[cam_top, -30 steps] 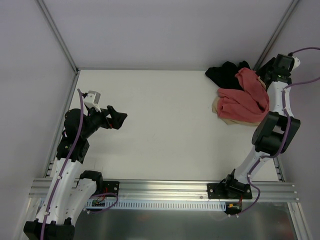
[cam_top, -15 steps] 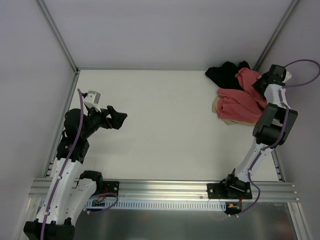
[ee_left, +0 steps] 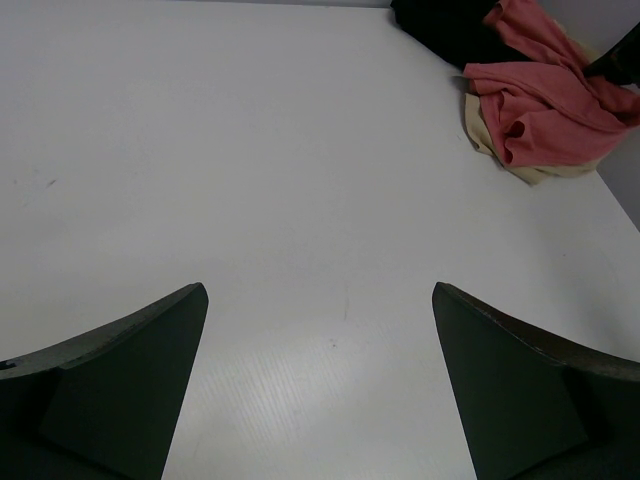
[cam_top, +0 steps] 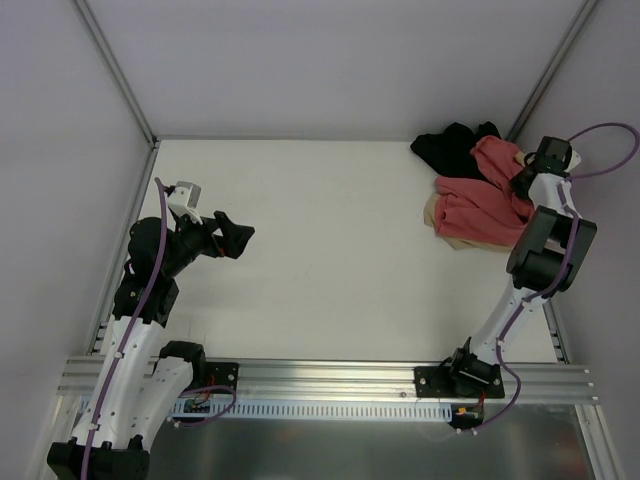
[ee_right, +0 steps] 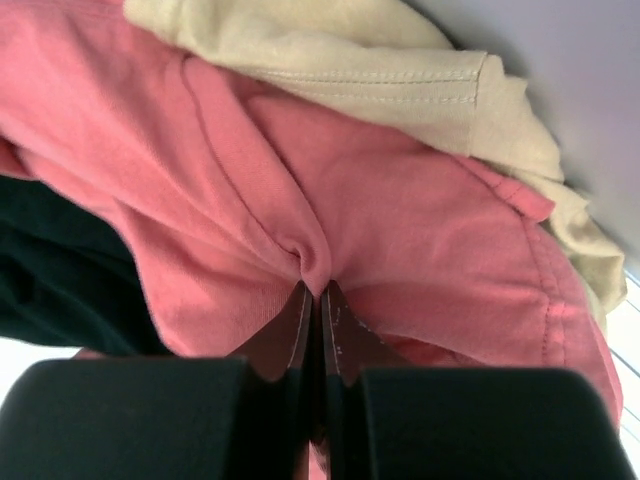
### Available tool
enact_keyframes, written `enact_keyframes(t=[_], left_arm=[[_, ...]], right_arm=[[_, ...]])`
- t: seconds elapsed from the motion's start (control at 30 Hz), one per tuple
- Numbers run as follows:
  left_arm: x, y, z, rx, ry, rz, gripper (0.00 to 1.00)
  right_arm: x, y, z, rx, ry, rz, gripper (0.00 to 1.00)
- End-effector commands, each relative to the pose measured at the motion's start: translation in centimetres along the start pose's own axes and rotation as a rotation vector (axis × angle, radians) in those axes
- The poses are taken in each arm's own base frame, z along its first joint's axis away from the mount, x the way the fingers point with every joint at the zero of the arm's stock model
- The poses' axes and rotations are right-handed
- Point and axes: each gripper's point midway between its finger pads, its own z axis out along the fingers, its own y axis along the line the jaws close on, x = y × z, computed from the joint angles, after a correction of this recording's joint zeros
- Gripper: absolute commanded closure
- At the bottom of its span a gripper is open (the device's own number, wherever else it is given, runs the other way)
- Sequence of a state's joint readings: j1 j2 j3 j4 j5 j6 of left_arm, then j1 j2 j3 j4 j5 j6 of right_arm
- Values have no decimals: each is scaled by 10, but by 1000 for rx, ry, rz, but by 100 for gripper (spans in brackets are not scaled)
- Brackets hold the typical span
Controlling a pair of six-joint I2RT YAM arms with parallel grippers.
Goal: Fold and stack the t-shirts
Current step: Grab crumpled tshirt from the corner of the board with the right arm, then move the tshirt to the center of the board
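Observation:
Three t-shirts lie heaped in the table's far right corner. The coral-red one is on top, crumpled. A black one sticks out behind it and a beige one shows under its near edge. My right gripper sits at the heap's right side, shut on a pinched fold of the coral-red t-shirt; the beige t-shirt and the black t-shirt lie just beyond it in the right wrist view. My left gripper hovers open over bare table at the left, far from the heap.
The white table is walled by pale panels at the back and both sides. The heap lies close to the right wall and the corner post. An aluminium rail with both arm bases runs along the near edge.
My right arm swung its wrist inward from the corner onto the heap, and its jaws closed on the coral-red t-shirt. The left arm stayed still.

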State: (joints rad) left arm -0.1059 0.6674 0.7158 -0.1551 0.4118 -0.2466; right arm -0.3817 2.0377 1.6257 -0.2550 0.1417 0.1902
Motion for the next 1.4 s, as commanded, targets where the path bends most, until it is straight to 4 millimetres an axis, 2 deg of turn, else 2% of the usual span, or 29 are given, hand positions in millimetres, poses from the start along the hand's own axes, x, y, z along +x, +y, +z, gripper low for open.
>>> enact_keyframes(t=[0.0,0.03,0.07,0.13,0.17,0.23,0.3,0.37,0.4,0.47,0.5,0.6,0.63,0.7,0.8,0.87,0.97,1.07,1.1,1.17,1.2,1.27,1.33,1.37], left_arm=[[-21,-14,-4,43,-52,24,1],[-21,-14,-4,43,-52,24,1],[-21,-13,-4,41,-52,24,1],[-21,-13,-4,40,-54,25,1],[-22,-13,-4,39,-56,25,1],[-21,-12,-4,34,-56,24,1],[-21,-12,-3,37,-53,22,1],[-20,-12,-3,39,-50,18,1],[-20,-12,-3,41,-51,19,1],[-20,-12,-3,40,-52,17,1],[-20,-13,-3,42,-54,18,1],[-19,-12,-2,42,-49,13,1],[-19,-12,-2,43,-47,13,1],[-18,-12,-1,41,-45,12,1],[-17,-11,0,41,-39,9,1],[-17,-11,0,42,-39,8,1],[-16,-10,1,39,-37,8,1],[-15,-10,1,42,-33,5,1],[-14,-10,3,41,-28,1,1],[-14,-10,3,46,-23,0,1],[-13,-10,4,45,-21,-1,1],[-13,-10,4,45,-19,-2,1],[-13,-9,5,41,-19,-1,1],[-12,-9,5,42,-14,-2,1]], right_arm=[[-51,17,-46,-91,-127,66,99],[-57,23,-54,-121,-135,84,100],[-72,32,-74,-160,-173,98,99],[-86,48,-99,-244,-193,132,99],[-102,62,-127,-318,-227,145,100],[-111,89,-163,-472,-216,157,99],[-128,114,-214,-612,-244,151,100],[-124,138,-254,-758,-193,139,99],[-125,147,-283,-822,-199,128,99],[-115,158,-318,-920,-167,104,99],[-113,163,-347,-975,-184,93,99],[-102,167,-381,-1053,-156,91,99],[-94,170,-399,-1108,-134,81,99],[-82,183,-422,-1199,-61,86,99],[-52,202,-470,-1385,79,13,100],[-42,211,-503,-1488,106,-27,99],[-30,215,-558,-1659,164,-86,99],[-28,215,-606,-1797,192,-108,99],[-30,214,-619,-1832,196,-106,99],[-38,208,-658,-1929,192,-101,99],[-40,207,-668,-1949,190,-99,99],[-49,200,-700,-2018,177,-103,100],[-57,194,-722,-2058,190,-83,100],[-65,189,-740,-2099,151,-81,100]])
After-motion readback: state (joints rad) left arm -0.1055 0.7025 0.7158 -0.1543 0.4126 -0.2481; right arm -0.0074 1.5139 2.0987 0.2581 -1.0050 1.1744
